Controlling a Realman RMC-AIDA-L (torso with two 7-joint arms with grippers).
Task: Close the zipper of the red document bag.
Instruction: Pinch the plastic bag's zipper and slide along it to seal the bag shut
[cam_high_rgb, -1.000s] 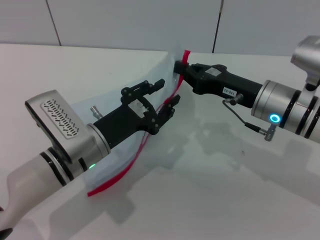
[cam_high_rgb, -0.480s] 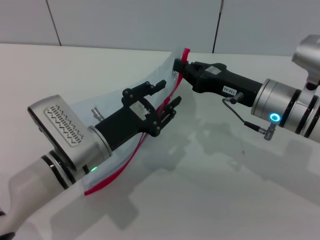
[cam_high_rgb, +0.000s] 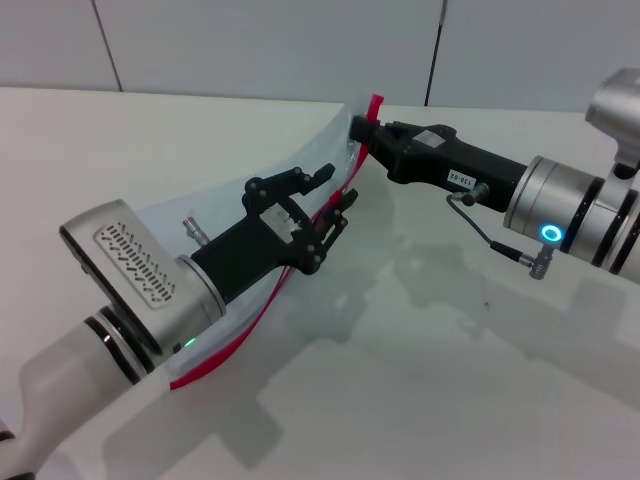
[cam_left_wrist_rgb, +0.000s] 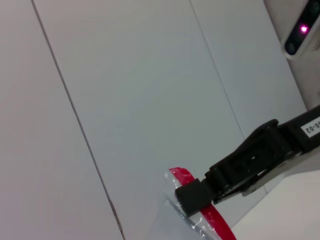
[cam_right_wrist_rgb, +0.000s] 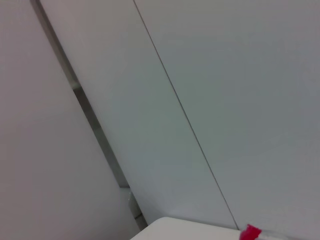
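Looking down, head view: the red document bag (cam_high_rgb: 250, 225) is held up off the white bench (cam_high_rgb: 450, 380), its clear sheet bowed between the two arms.
Zipper axis, head view: the zipper (cam_high_rgb: 262, 310) runs as one long red strip from a low end near the left arm's wrist, up past the left fingers, to a high end at the right gripper.
Right gripper, head view: the right gripper (cam_high_rgb: 365, 131) has its fingers closed on the bag's top corner, with the red tip poking out above them.
Left gripper, head view: the left gripper (cam_high_rgb: 325, 200) sits midway along the strip; one finger lies on each side of the red line, but whether they pinch it or the slider cannot be told.
Key relation: the strip's unclosed length, judged from the task, lies along the axis between the two grippers, so the left arm is the nearer one to travel it; the slider itself is not made out.
Left wrist view: only this view shows the right gripper's clamp close up, dark fingers shut across the red strip and the clear corner.
Right wrist view: shows only wall panels, the bench edge and a scrap of the red tip; no fingers appear.
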